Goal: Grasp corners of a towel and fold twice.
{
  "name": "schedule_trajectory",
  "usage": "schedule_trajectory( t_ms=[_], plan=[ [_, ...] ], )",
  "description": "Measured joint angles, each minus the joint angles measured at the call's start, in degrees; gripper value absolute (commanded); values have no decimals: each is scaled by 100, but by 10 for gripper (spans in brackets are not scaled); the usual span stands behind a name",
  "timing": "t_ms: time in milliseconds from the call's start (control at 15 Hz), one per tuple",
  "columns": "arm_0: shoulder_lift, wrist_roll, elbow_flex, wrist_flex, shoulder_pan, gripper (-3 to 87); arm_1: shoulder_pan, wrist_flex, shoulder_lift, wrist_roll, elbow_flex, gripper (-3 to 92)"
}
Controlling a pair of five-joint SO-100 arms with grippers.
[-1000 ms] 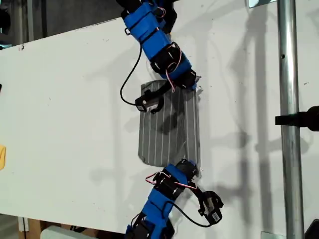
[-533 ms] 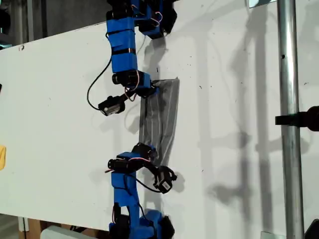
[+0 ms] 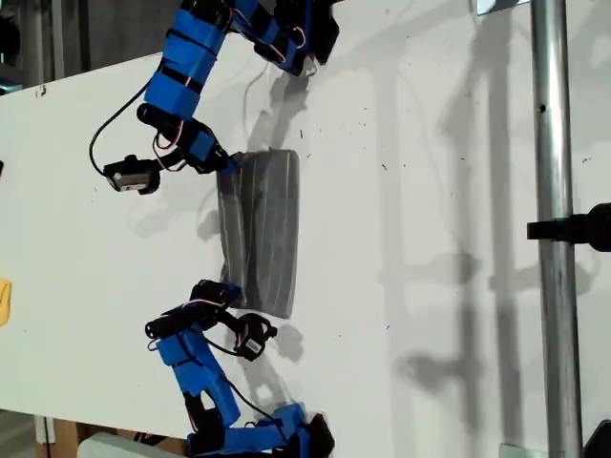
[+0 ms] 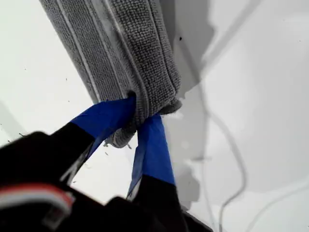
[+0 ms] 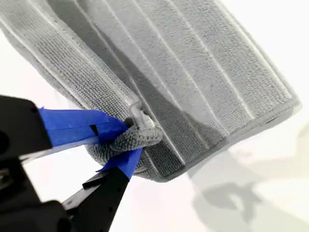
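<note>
The towel point(image 3: 263, 229), grey with thin white stripes, lies doubled over as a narrow strip on the white table point(image 3: 430, 239). At its far end in the exterior view, my first gripper point(image 3: 227, 164) is shut on a corner of the towel point(image 4: 120, 43), the cloth bunched between the blue fingers point(image 4: 104, 118). Down at the near end, my second gripper point(image 3: 229, 289) is shut on another corner, and the towel point(image 5: 193, 72) spreads away from its jaws point(image 5: 133, 135). Both held corners are on the towel's edge toward the exterior view's left.
A metal pole point(image 3: 549, 229) with a black clamp point(image 3: 573, 229) stands upright at the exterior view's right. A yellow object point(image 3: 4, 301) shows at the exterior view's left edge. Small black cameras are fixed on brackets beside each gripper point(image 3: 129, 175) point(image 3: 253, 336).
Both arms swung toward the exterior view's left, carrying their towel corners across. The towel went from spread flat to folded over and narrower, and now lies further left.
</note>
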Motion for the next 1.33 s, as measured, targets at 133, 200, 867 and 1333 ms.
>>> schedule_trajectory(
  t_ms=[133, 200, 867, 1333],
  plan=[
    [193, -114, 255, 53, 229, -29, -439, -9, 53, 360, 396, -2],
    [334, -211, 413, 53, 457, -29, -712, -26, 149, 606, 606, -2],
    [422, -1248, 2461, -1178, 1283, -29, -1468, -1354, -202, 1564, 1995, -2],
    [9, -1002, 2338, -1301, 896, -28, -1661, -1187, -598, 1925, 1986, -2]
  ],
)
